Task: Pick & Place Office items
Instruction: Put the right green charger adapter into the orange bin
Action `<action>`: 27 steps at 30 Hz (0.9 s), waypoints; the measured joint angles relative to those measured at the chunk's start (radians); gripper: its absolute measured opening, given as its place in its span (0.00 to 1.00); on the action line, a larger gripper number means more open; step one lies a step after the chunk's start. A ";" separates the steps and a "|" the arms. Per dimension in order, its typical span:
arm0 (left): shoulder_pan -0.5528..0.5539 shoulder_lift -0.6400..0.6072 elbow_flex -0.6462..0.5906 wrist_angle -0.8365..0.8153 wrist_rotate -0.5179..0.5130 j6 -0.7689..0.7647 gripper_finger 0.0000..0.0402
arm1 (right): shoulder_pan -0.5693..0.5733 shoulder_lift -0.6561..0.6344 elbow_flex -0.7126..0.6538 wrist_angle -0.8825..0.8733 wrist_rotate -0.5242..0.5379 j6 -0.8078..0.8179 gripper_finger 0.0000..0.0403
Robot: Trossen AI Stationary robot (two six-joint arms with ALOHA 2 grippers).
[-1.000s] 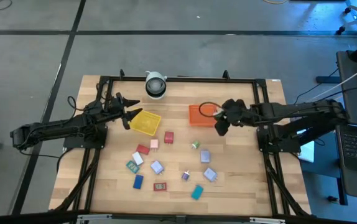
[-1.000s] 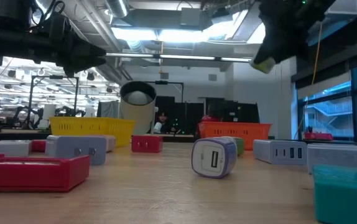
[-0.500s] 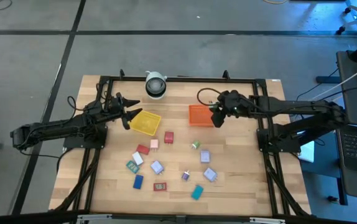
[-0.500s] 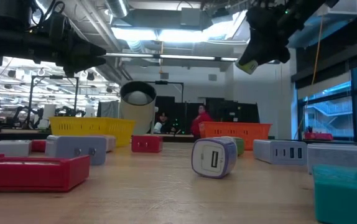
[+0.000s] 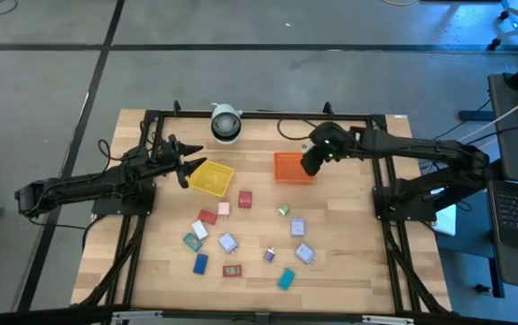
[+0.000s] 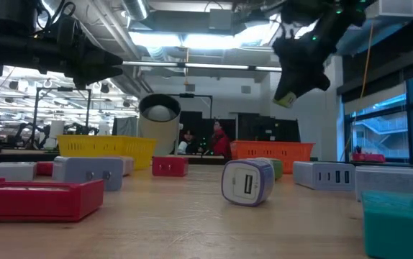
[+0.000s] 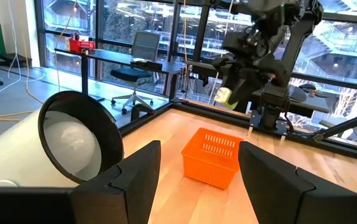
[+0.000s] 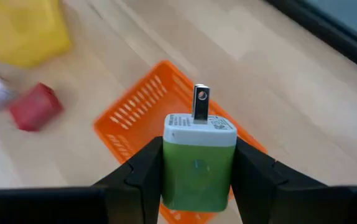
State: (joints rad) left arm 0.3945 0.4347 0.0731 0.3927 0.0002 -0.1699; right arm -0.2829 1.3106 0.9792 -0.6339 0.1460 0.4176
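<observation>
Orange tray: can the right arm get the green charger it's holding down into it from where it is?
Probably yes. The right gripper, shut on the green charger, hangs above the orange tray, and nothing shows between them; the tray looks empty. The left gripper waits by the yellow tray.

I see two trays side by side across the far half of the table (image 5: 151, 271): the left tray (image 5: 211, 178) and the right tray (image 5: 291, 168). A lamp (image 5: 226, 122) sits at the far edge, between them. My right gripper (image 5: 311, 165) hangs above the right tray, closed on a charger (image 8: 198, 158). My left gripper (image 5: 189, 163) sits just left of the left tray. The other office items (image 5: 227, 242) lie scattered on the near half, nearer than both trays.
</observation>
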 joint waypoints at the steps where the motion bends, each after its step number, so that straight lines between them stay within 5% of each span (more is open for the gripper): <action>1: 0.000 0.000 0.000 0.000 0.000 0.000 0.53 | 0.000 0.024 0.030 -0.032 0.011 -0.009 0.37; 12: 0.000 0.000 0.000 0.000 0.000 0.000 0.53 | -0.013 0.284 0.326 -0.382 0.004 -0.092 0.37; 27: 0.000 0.000 0.000 -0.034 0.000 0.000 0.53 | -0.015 0.421 0.271 -0.260 -0.080 -0.138 0.37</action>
State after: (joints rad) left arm 0.3943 0.4347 0.0727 0.3592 0.0006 -0.1699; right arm -0.2976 1.7311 1.2504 -0.8943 0.0660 0.2796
